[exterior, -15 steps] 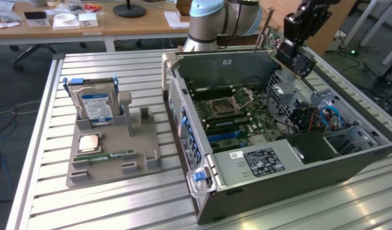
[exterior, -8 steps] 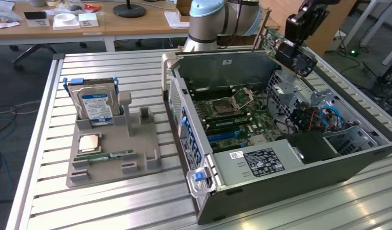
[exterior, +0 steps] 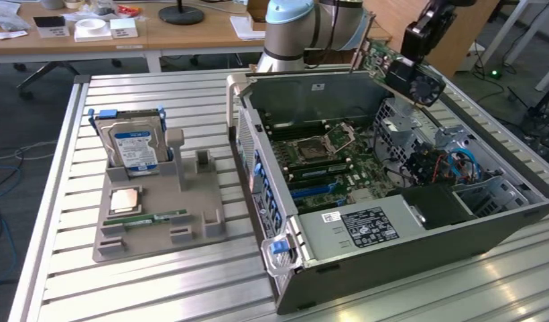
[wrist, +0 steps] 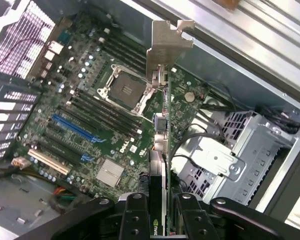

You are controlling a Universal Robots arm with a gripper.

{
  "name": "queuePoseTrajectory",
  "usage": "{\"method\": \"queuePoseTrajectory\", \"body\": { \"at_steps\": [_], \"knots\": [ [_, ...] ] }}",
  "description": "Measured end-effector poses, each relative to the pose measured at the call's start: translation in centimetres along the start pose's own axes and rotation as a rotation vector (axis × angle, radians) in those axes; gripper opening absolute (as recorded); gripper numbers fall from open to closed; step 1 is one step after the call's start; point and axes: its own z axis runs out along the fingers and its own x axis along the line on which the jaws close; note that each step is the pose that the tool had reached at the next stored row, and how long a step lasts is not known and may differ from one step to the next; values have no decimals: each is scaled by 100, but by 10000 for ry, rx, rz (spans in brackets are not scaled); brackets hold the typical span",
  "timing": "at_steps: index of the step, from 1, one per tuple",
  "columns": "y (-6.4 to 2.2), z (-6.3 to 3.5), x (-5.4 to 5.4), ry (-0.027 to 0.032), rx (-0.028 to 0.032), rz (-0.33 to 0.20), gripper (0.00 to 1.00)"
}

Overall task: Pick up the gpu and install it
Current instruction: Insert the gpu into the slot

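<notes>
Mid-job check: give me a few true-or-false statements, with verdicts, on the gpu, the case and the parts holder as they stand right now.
1. The gripper is shut on the gpu. True.
2. The gpu is seated in a slot of the motherboard. False: it hangs over the open case, clear of the board.
3. The hard drive stands upright in the grey holder. True.
4. The case is closed up. False: it lies open, with the motherboard exposed.
5. The hard drive sits inside the case. False: it is in the holder, beside the case on the exterior view's left.
</notes>
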Motion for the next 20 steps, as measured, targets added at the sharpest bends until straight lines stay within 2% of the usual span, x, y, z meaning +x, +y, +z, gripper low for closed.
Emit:
{"method": "queuePoseTrajectory", "body": {
  "at_steps": [20],
  "knots": [
    [0,2,0,192,5,-3260,26]
  ]
}}
